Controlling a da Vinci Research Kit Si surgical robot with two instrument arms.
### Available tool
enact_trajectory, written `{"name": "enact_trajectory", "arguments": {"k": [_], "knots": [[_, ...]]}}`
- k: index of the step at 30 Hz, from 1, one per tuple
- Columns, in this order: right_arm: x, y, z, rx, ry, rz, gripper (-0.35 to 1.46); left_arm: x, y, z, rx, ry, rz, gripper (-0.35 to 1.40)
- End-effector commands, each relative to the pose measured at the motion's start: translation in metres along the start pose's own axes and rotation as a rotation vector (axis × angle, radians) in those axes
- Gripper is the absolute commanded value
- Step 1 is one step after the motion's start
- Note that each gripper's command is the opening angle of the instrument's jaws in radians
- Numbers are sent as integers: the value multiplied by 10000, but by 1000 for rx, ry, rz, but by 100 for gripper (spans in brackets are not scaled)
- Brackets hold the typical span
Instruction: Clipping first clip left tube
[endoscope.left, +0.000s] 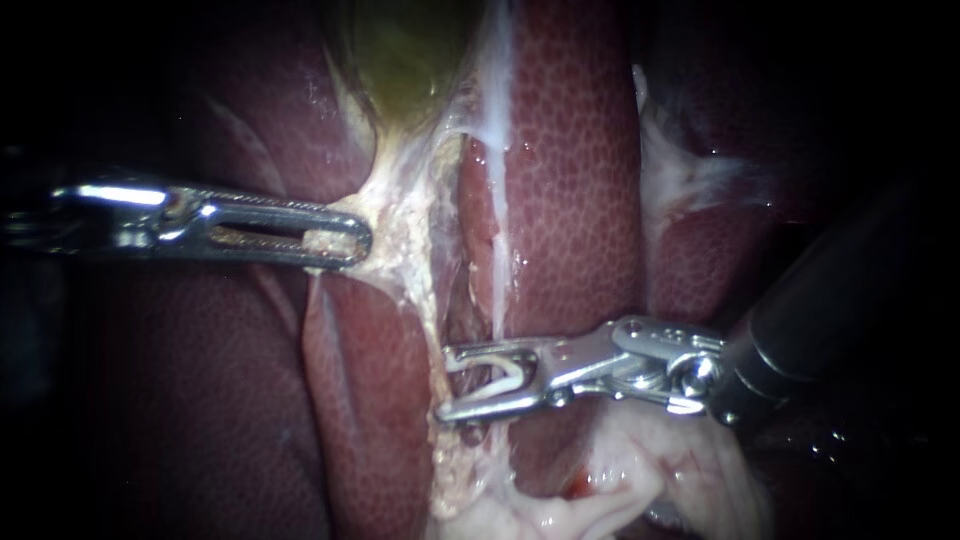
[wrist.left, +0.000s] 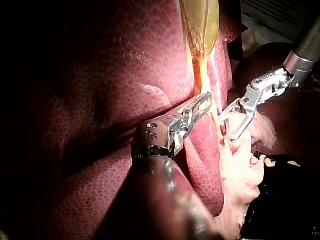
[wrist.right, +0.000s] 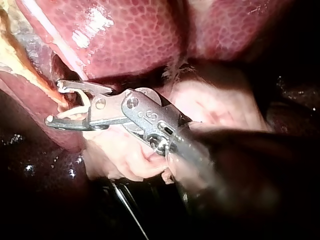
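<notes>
The green gallbladder (endoscope.left: 400, 60) narrows into pale tissue that runs down between the liver (endoscope.left: 570, 200) lobes. My left instrument (endoscope.left: 345, 238) comes in level from the left, its slotted jaws shut on that pale tissue just under the gallbladder and drawing it left. The left tube (endoscope.left: 432, 310) continues downward as a yellowish strand. My right instrument (endoscope.left: 442, 384) has its jaws open, one on each side of this tube, with a clip (endoscope.left: 505, 368) seated between them. The right wrist view shows the tube (wrist.right: 45, 87) entering the gap at the jaw tips of the right instrument (wrist.right: 52, 102).
A thin white strand (endoscope.left: 497, 240) lies just right of the left tube on the liver. Pale fatty tissue (endoscope.left: 620, 480) bulges under the right instrument's shaft. Liver lobes close in on both sides of the cleft. Dark material (wrist.left: 285, 200) lies beyond the fatty tissue.
</notes>
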Motion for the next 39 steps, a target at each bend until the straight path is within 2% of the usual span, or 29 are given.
{"name": "enact_trajectory", "arguments": {"k": [1,9,15,22,29,39], "knots": [[0,1,2,-1,0,0,45,0,0,1,-1,0,0,-35],[-4,3,17,5,1,-3,50,0,-1,2,-2,-1,-1,-35],[-3,-4,20,57,15,12,51,0,1,2,-1,0,0,-35],[1,-17,24,125,38,39,52,-1,6,2,-1,0,0,-35],[6,-21,33,189,16,62,50,-1,6,3,-4,-2,0,-35],[9,-18,42,188,26,64,50,-1,5,4,-5,-2,-1,-35]]}}
